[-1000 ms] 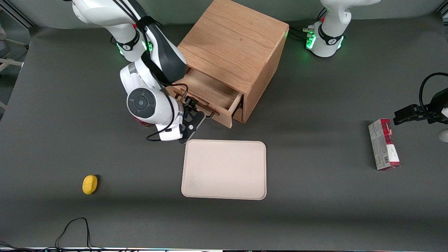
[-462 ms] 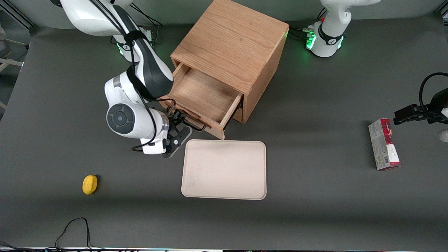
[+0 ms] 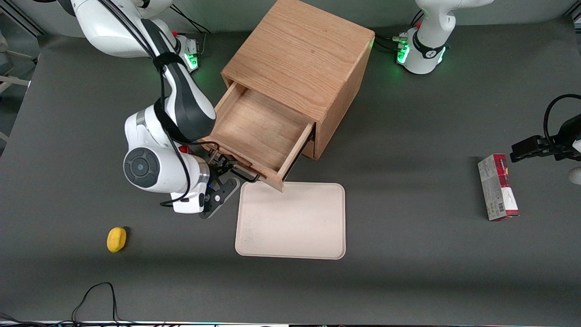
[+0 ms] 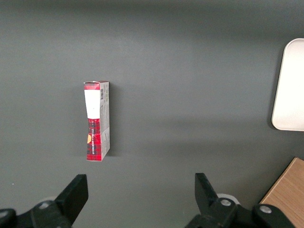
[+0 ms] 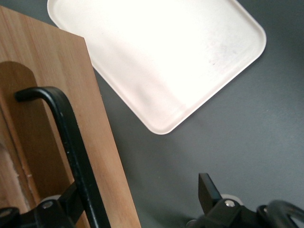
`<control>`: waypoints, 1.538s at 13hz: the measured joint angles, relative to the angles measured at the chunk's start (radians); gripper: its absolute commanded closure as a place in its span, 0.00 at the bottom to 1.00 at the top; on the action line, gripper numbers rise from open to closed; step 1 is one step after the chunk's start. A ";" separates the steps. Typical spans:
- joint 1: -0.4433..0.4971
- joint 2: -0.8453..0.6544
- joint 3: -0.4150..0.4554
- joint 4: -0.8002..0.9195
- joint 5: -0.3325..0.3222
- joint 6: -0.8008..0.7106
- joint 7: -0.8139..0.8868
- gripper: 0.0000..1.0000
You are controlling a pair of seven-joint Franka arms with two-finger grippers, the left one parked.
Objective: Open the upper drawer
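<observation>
The upper drawer (image 3: 254, 131) of the wooden cabinet (image 3: 299, 54) stands pulled far out, and its plain-wood tray body is bare inside. Its front corner reaches over the tray's edge. The black wire handle (image 3: 237, 170) runs along the drawer front. My right gripper (image 3: 222, 167) is at the handle, on the side nearer the front camera. In the right wrist view the handle (image 5: 71, 142) crosses the oak drawer front (image 5: 52, 71) and passes close by one finger (image 5: 66, 202). The gripper (image 5: 137, 202) is open, with its fingers wide apart. The lower drawer is hidden under the upper one.
A cream tray (image 3: 290, 220) lies on the grey table just in front of the drawer, and also shows in the right wrist view (image 5: 156, 52). A small yellow object (image 3: 116, 239) lies toward the working arm's end. A red and white box (image 3: 498, 187) lies toward the parked arm's end.
The right arm has drawn back toward the front camera with the handle, and the upper drawer has slid much farther out of the cabinet, until its front reaches the tray's edge.
</observation>
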 measured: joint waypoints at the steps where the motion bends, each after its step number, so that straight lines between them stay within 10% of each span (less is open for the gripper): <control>1: -0.006 0.012 0.000 0.017 0.000 0.000 -0.008 0.00; 20: -0.091 0.109 0.004 0.136 0.007 0.037 -0.082 0.00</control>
